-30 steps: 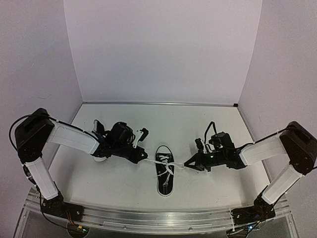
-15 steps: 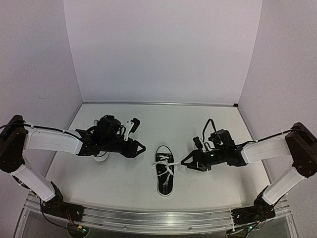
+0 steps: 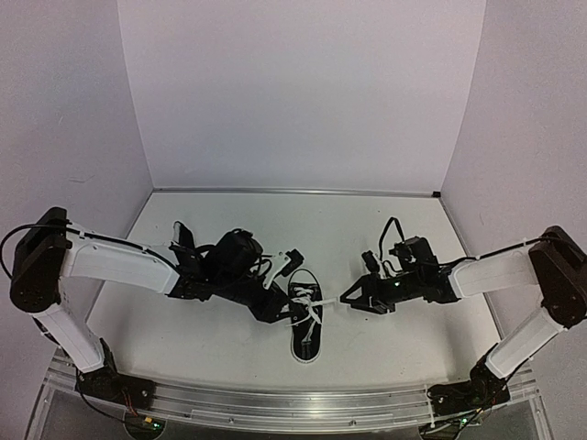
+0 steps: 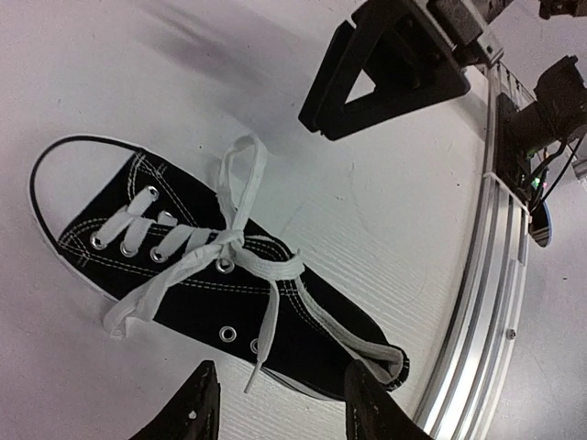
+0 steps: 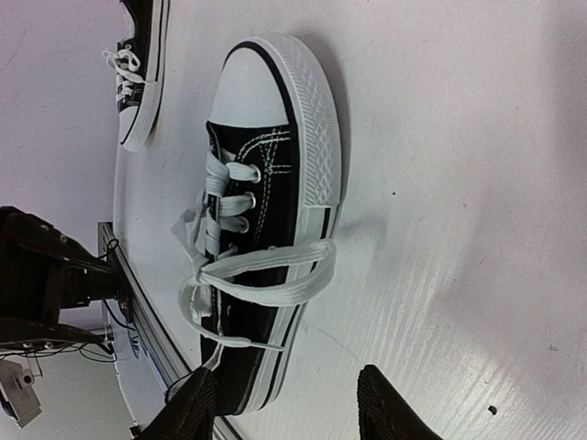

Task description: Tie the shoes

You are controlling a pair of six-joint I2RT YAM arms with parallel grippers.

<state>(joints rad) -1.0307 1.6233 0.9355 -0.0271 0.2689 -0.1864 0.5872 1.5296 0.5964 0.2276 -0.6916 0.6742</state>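
One of the shoes [image 3: 305, 332] lies in the middle of the table, black canvas with a white toe cap, its white laces [image 3: 307, 308] tied in a bow. The left wrist view shows the bow [image 4: 226, 240] with loops and loose ends spread over that shoe [image 4: 303, 330]. My left gripper [image 3: 282, 302] [image 4: 284, 412] hangs open just left of the shoe, holding nothing. On the shoe's right, my right gripper [image 3: 350, 299] [image 5: 289, 408] is open too, with a lace loop [image 5: 275, 275] draped over the sole. The other shoe [image 3: 180, 235] [image 5: 138, 64] lies behind the left arm, mostly hidden.
An aluminium rail [image 3: 293, 403] [image 4: 486, 275] runs along the near table edge, close to the middle shoe's heel. White walls [image 3: 303, 101] close in the back and both sides. Bare white tabletop [image 3: 303, 229] lies beyond the middle shoe.
Both grippers were shut on the lace loops and pulling outward; now they are open and the laces lie slack. The left arm shifted slightly away, then came back beside the shoe.
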